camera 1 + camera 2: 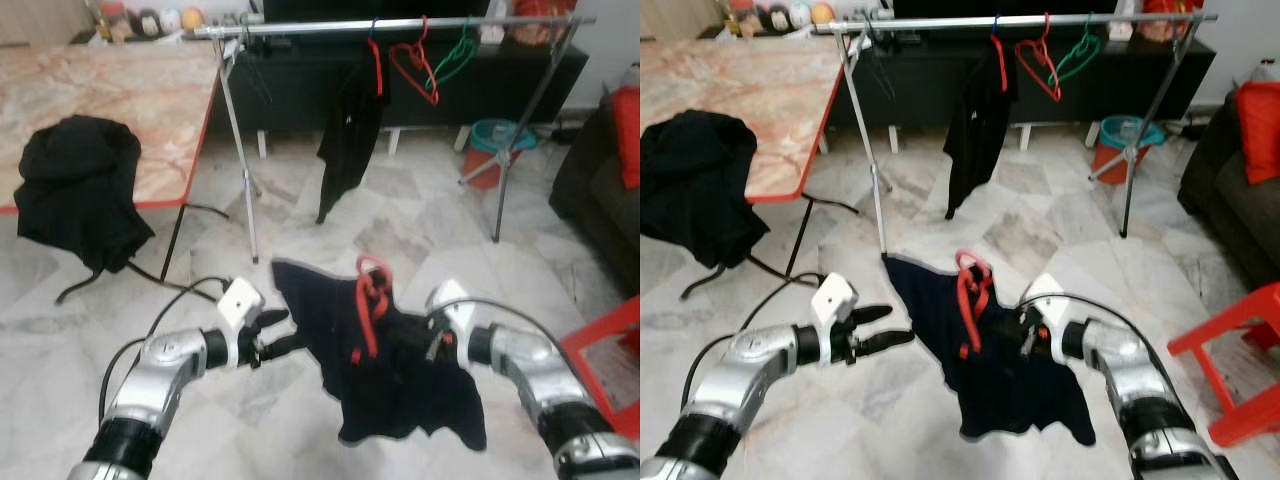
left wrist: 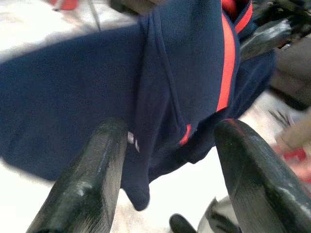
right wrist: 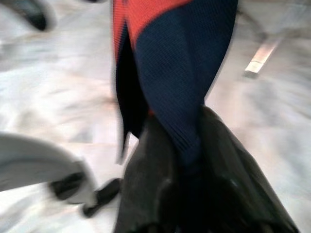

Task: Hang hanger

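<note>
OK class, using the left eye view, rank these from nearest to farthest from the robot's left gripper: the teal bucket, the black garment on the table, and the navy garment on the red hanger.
1. Navy garment, just right of the left gripper, whose jaws are open.
2. Black garment on the table, off to the left.
3. Teal bucket, far right, beyond the rack.

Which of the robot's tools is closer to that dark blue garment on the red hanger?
Right. The right tool is shut on the dark blue garment, holding it up; the left tool is open, beside the garment's edge, not touching.
</note>
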Controlling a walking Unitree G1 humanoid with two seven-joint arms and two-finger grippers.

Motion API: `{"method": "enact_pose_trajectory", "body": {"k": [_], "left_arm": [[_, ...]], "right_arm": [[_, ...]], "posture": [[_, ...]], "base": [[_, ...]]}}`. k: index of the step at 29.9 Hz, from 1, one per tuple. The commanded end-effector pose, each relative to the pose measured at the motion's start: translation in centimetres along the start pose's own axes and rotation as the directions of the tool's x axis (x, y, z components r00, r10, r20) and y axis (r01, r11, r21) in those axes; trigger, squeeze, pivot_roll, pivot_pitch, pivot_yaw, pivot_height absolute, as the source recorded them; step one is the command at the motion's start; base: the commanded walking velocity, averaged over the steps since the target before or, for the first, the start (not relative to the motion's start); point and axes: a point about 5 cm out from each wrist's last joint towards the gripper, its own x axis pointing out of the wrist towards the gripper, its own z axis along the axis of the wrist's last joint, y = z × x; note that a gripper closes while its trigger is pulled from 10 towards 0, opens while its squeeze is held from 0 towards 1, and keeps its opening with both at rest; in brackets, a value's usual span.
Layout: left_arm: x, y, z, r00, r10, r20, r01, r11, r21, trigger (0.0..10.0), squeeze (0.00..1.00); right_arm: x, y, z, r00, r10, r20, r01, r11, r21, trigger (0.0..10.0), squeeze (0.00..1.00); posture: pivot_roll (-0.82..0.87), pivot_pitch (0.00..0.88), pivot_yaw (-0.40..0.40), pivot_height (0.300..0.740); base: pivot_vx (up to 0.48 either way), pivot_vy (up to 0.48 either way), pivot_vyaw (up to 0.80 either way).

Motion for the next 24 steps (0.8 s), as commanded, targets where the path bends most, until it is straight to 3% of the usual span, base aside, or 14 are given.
{"method": "enact_pose_trajectory", "body": {"k": [1, 6, 9, 13, 16, 24], "left_arm": [[-0.1, -0.7, 0.5, 0.997, -0.076, -0.004, 0.076, 0.997, 0.013, 10.0, 0.0], [-0.6, -0.8, 1.7, 0.992, -0.123, -0.004, 0.123, 0.992, 0.03, 10.0, 0.0], [-0.8, -0.9, 2.5, 0.989, -0.147, -0.005, 0.148, 0.988, 0.047, 10.0, 0.0], [-1.2, -1.8, 3.0, 0.969, -0.246, -0.009, 0.246, 0.969, 0.029, 10.0, 0.0], [-0.9, -2.9, 2.4, 0.937, -0.345, -0.061, 0.346, 0.938, 0.015, 10.0, 0.0], [0.8, -3.5, 1.2, 0.921, -0.365, -0.137, 0.37, 0.929, 0.013, 10.0, 0.0]], "right_arm": [[-0.5, 0.0, 1.1, 0.998, 0.058, 0.032, -0.057, 0.998, -0.028, 10.0, 0.0], [-1.2, 0.2, 0.6, 0.992, 0.125, -0.024, -0.126, 0.991, -0.05, 10.0, 0.0], [-1.5, 0.4, 0.2, 0.984, 0.172, -0.034, -0.173, 0.985, -0.013, 10.0, 0.0], [-1.5, 0.6, 0.2, 0.978, 0.203, -0.044, -0.204, 0.979, -0.022, 10.0, 0.0], [-0.9, 1.4, 0.0, 0.958, 0.283, -0.047, -0.283, 0.959, -0.011, 10.0, 0.0], [0.0, 2.7, 0.1, 0.917, 0.394, -0.055, -0.396, 0.918, -0.03, 10.0, 0.0]], "posture": [[0.03, 0.042, -0.024, 0.74], [0.04, 0.033, -0.03, 0.74], [0.04, 0.025, -0.034, 0.74], [0.04, 0.008, -0.032, 0.74], [0.05, 0.0, -0.035, 0.74], [0.05, 0.0, -0.037, 0.74]], "base": [[0.0, 0.0, 0.0], [0.0, 0.0, 0.0], [0.0, 0.0, 0.0], [0.0, 0.0, 0.0], [0.0, 0.0, 0.0], [0.0, 0.0, 0.0]]}}
